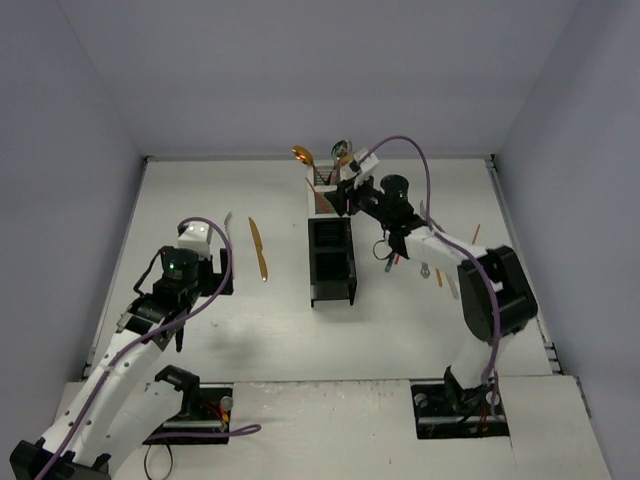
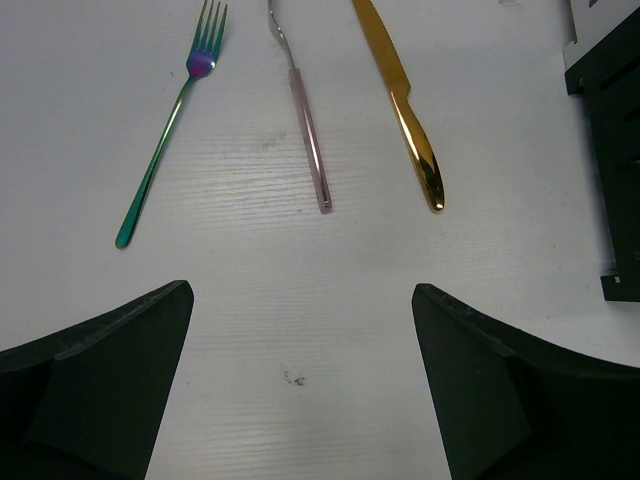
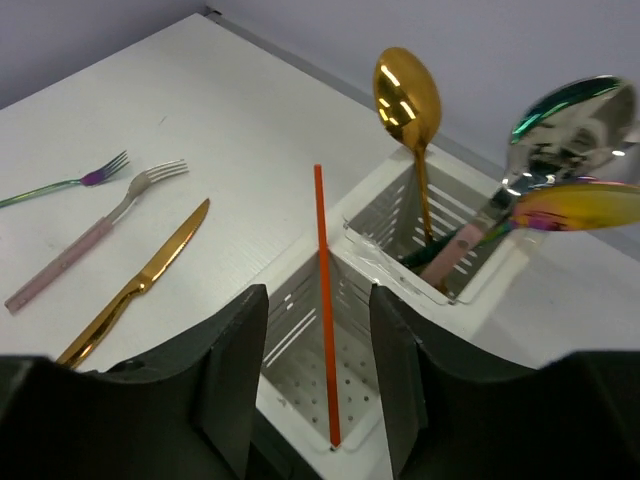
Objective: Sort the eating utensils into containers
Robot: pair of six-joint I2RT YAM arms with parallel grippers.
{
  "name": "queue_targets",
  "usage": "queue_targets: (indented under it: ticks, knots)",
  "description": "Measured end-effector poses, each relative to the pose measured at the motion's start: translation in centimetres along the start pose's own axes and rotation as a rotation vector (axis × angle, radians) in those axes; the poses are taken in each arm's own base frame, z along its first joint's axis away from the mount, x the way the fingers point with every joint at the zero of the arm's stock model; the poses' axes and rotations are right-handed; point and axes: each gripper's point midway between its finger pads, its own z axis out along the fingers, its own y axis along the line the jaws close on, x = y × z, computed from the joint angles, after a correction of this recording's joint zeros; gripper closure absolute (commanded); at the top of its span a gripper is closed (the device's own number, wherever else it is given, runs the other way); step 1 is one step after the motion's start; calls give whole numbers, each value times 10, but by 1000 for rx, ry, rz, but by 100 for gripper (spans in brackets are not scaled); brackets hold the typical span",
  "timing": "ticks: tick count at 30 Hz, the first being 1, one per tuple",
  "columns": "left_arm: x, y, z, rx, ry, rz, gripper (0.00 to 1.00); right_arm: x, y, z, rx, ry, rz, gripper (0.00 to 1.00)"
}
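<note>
An orange utensil (image 3: 322,300) stands nearly upright in the near white bin (image 3: 290,335), its lower end on the bin floor; which kind it is cannot be told. The right gripper (image 3: 318,298) hangs over this bin with a finger (image 3: 235,370) on each side of the orange handle. The jaws are parted well wider than the handle and neither pad touches it.

The far white bin (image 3: 385,205) holds a gold spoon (image 3: 407,95), a pink-handled silver spoon and a rainbow spoon (image 3: 570,130), bowls up. Two black bins (image 1: 330,265) carry the row on toward the arms.

On the table (image 1: 250,320), left of the bins, lie a gold knife (image 2: 405,110), a pink fork (image 2: 305,115) and a teal fork (image 2: 165,150), side by side and apart. The left gripper (image 2: 300,300) hovers just near of their handles, jaws wide apart and holding nothing.

A few more utensils (image 1: 437,277) lie right of the bins by the right arm, too small to name.
</note>
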Motion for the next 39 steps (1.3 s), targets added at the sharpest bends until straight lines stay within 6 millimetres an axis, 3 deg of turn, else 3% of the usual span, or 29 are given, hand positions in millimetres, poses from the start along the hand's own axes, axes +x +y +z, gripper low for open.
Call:
queue_targets:
  ticks: [3, 5, 8, 10, 14, 20, 23, 31, 39]
  knots:
    - [0, 0, 1, 0, 2, 0, 10, -25, -6, -19, 59, -5, -15, 51]
    - [1, 0, 1, -1, 5, 1, 10, -48, -22, -42, 133, -13, -8, 50]
    - [1, 0, 1, 0, 4, 1, 10, -73, -70, -88, 324, -13, 12, 48]
    - [1, 0, 1, 0, 5, 1, 10, -73, -111, -128, 485, 24, 42, 47]
    - [3, -2, 2, 6, 15, 3, 10, -33, -166, -198, 743, 183, 159, 47]
    - [12, -5, 7, 16, 65, 14, 10, 45, -201, -292, 1043, 407, 417, 49]
    - [13, -6, 8, 22, 69, 15, 10, 76, -207, -311, 1115, 491, 513, 50]
    - [15, -8, 7, 34, 76, 15, 10, 156, -221, -314, 1143, 728, 685, 53]
    - [14, -7, 5, 35, 69, 13, 10, 198, -227, -312, 1132, 844, 750, 59]
